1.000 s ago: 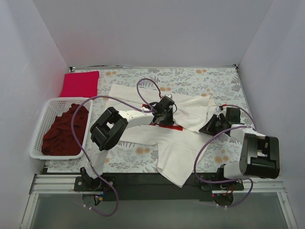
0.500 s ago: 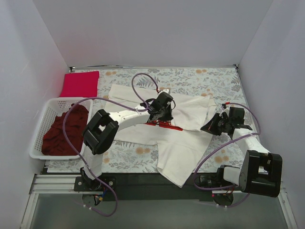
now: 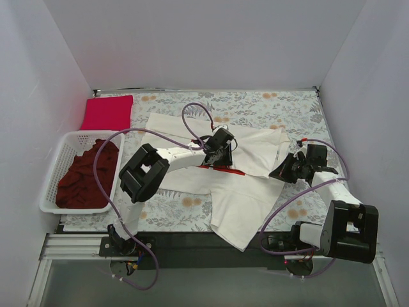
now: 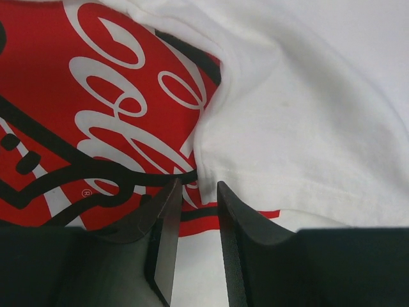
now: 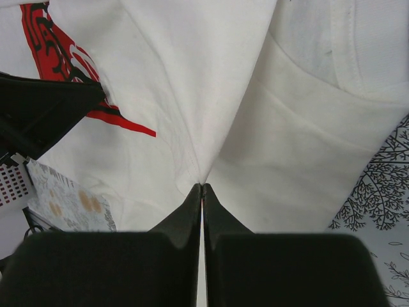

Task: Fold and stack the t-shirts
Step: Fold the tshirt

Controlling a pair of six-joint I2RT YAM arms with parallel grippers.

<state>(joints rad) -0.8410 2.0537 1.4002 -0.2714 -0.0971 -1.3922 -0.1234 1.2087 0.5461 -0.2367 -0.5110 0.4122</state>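
Three t-shirts are in view: one cream-white t-shirt (image 3: 243,204) with one red print, one crimson-pink t-shirt (image 3: 107,112) and one dark maroon t-shirt (image 3: 86,176). There is one white lattice basket (image 3: 75,136) and one floral cloth (image 3: 255,105) over the worktop. Two arms, the left arm (image 3: 144,176) and the right arm (image 3: 348,220), each carry one tool: the left tool (image 4: 198,185) and the right tool (image 5: 202,187).
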